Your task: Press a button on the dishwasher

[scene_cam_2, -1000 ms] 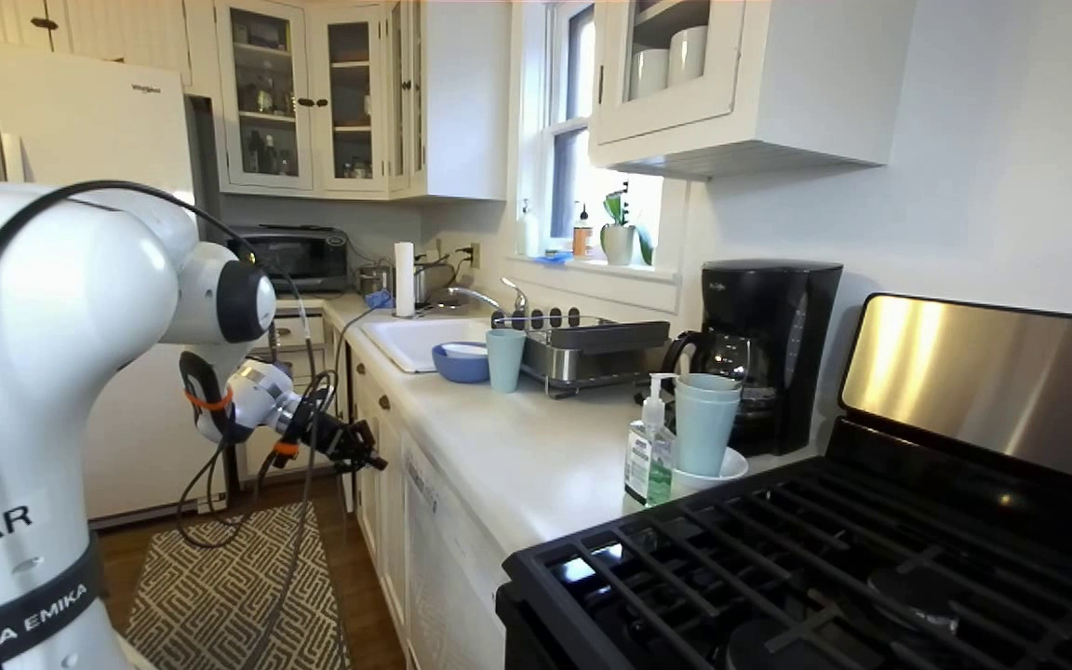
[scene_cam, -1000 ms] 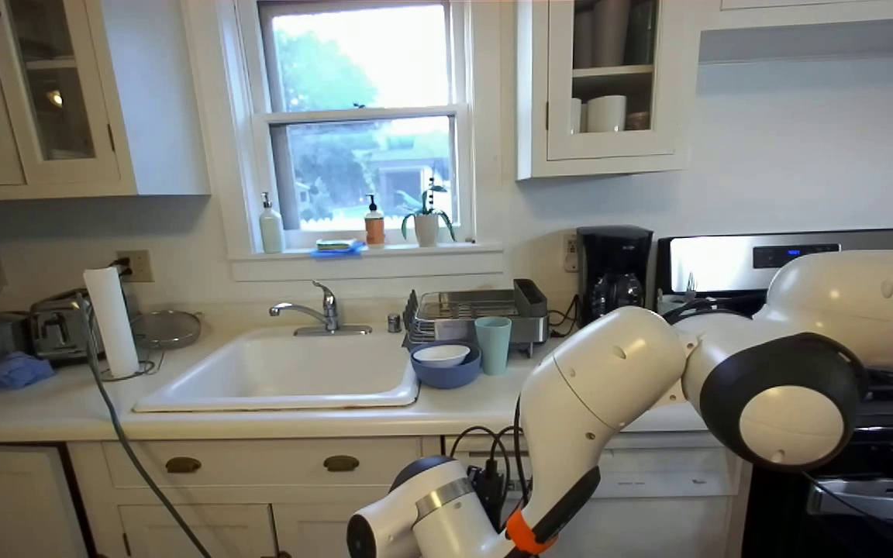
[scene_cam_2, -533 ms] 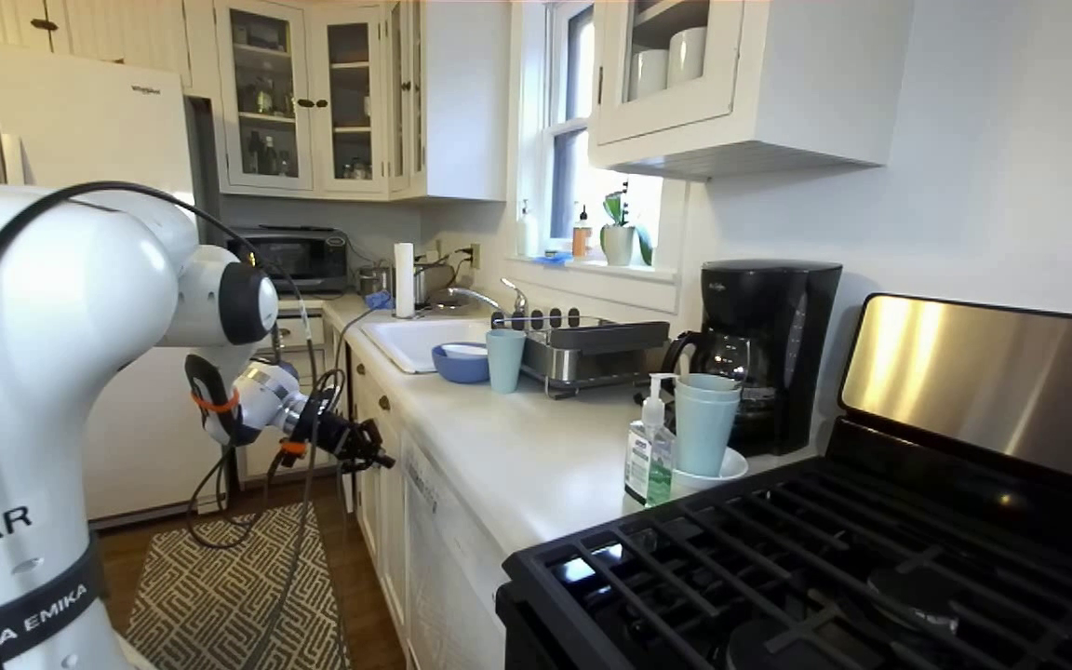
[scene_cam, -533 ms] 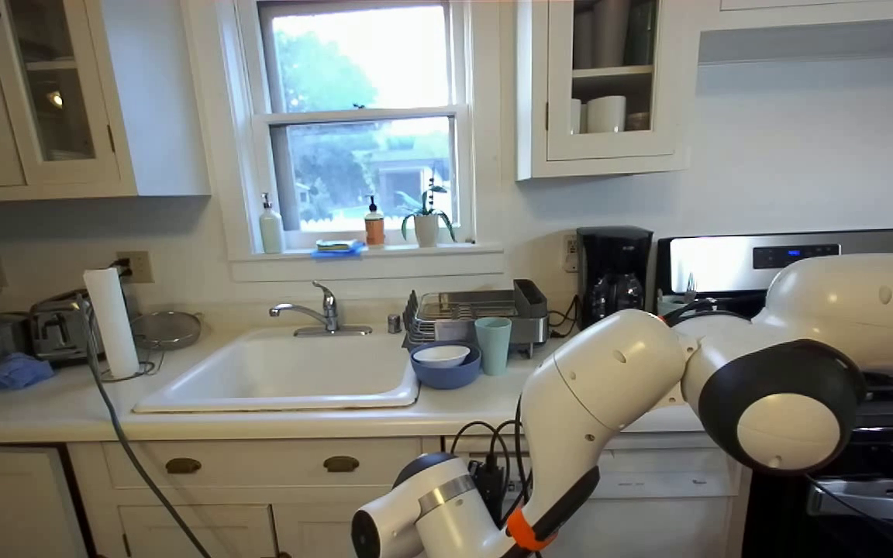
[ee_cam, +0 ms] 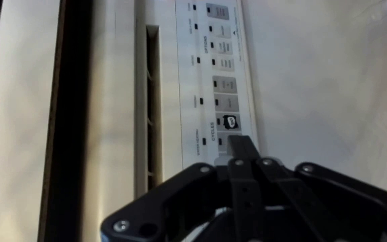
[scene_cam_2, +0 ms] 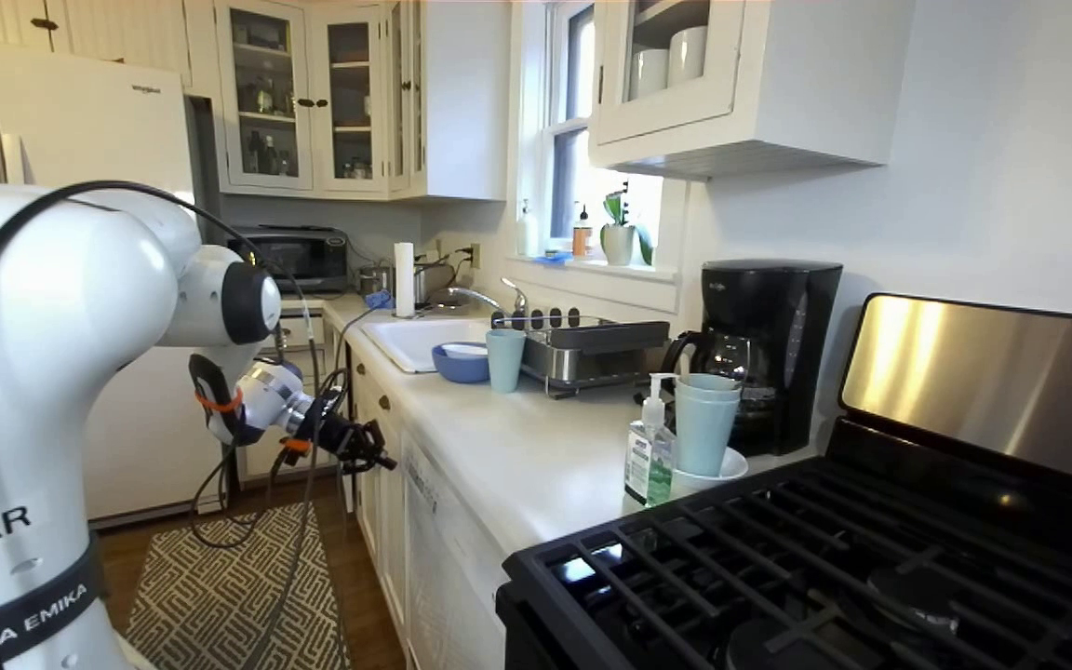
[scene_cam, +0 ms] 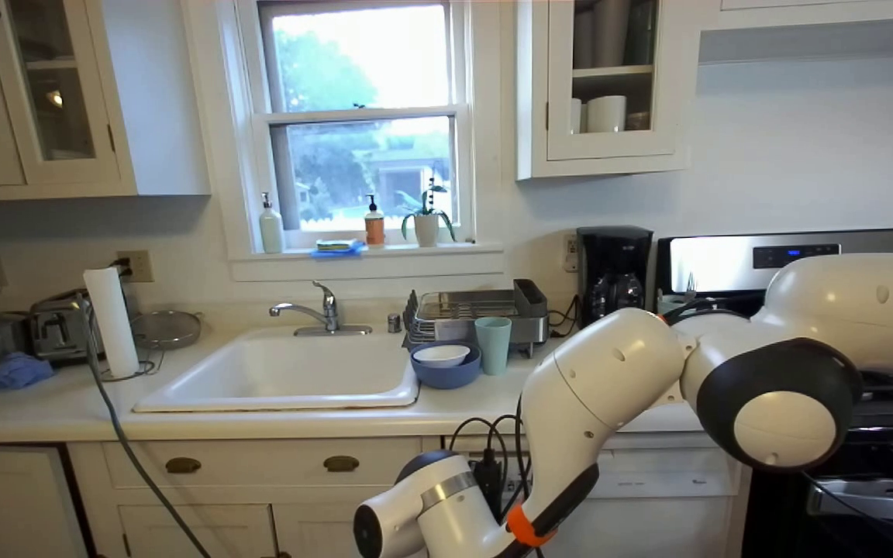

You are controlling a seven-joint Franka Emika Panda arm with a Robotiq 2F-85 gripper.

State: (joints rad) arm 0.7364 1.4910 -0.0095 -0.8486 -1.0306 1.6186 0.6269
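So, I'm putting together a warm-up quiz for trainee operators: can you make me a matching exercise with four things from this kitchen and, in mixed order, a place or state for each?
1. Gripper
2. Blue bowl
3. Potted plant
4. Coffee maker

A. On the windowsill
B. Between the dish rack and the stove
C. Closed, in front of the control strip of the dishwasher
D. Holding a white bowl

Pairs: 1-C, 2-D, 3-A, 4-B

White arm [scene_cam_2: 61,316], orange band [scene_cam: 525,528], black cable [scene_cam_2: 99,186], black hand [ee_cam: 244,146]
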